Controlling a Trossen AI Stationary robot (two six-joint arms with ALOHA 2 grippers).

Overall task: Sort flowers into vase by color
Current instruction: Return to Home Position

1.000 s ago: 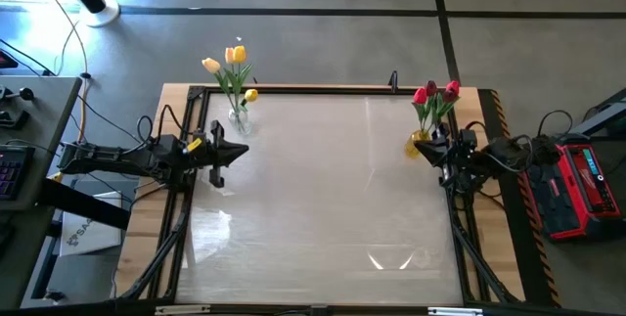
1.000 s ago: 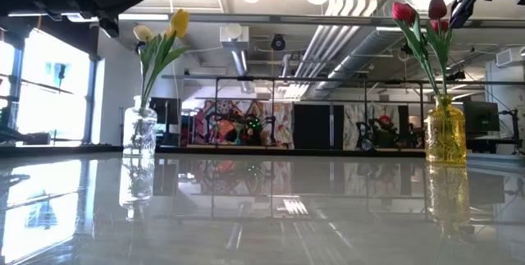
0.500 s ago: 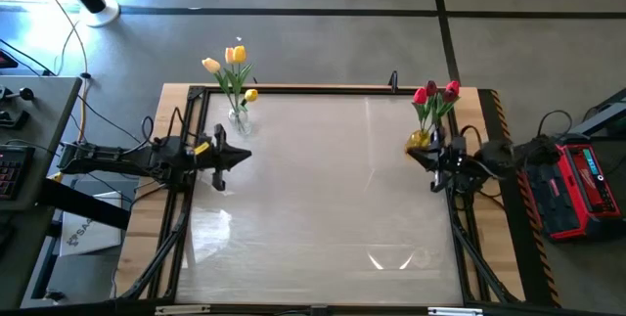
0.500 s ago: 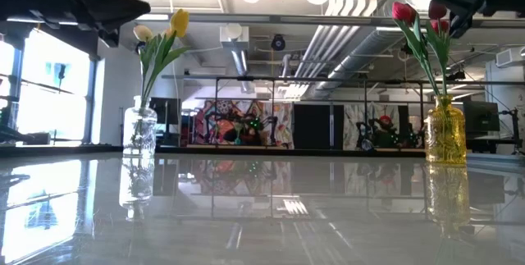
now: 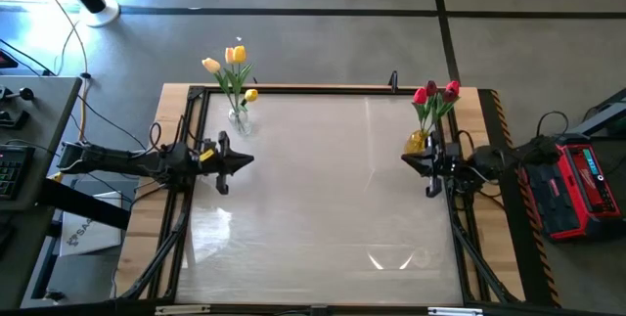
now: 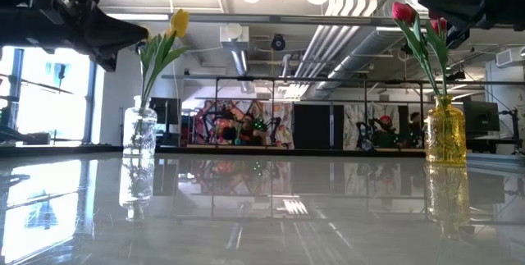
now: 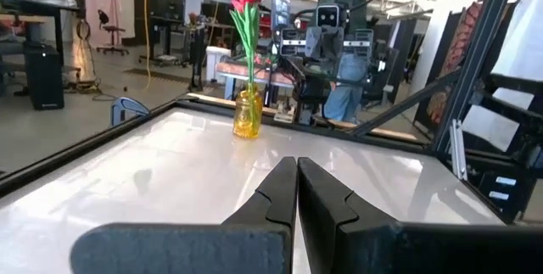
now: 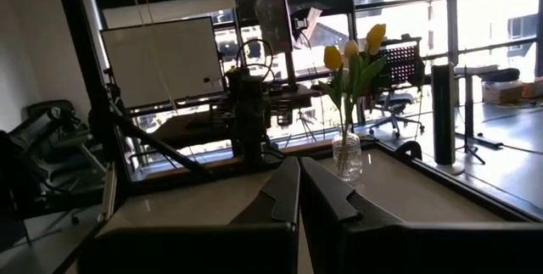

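Yellow bunch: the yellow and orange artificial tulips (image 5: 231, 59) are standing in the clear glass vase (image 5: 238, 118) near the far left corner of the glossy white counter (image 5: 323, 208).

Red bunch: the red and pink artificial tulips (image 5: 435, 92) are sitting in the amber yellow glass vase (image 5: 419, 142) by the counter's right edge, toward its far end.

Colour check: I'm not seeing a red head in the clear vase or a yellow one in the amber vase, so the split is looking right to me.

Loose stems: I'm not spotting any flowers lying on the counter in any view, so I'm guessing the sorting itself is done.

Left claw: my left claw (image 5: 246, 159) is clenched with the fingers pressed together and gripping nothing. It's hovering above the left side of the counter, near the clear vase but apart from it, and pointing across at the amber vase.

Right claw: my right claw (image 5: 405, 160) is clenched and empty too. It's hanging over the right side just beside the amber vase, not touching it, and facing the clear vase.

What's left: honestly, I'm thinking it's only parking both arms at rest. No flower is waiting on me as far as I can tell.
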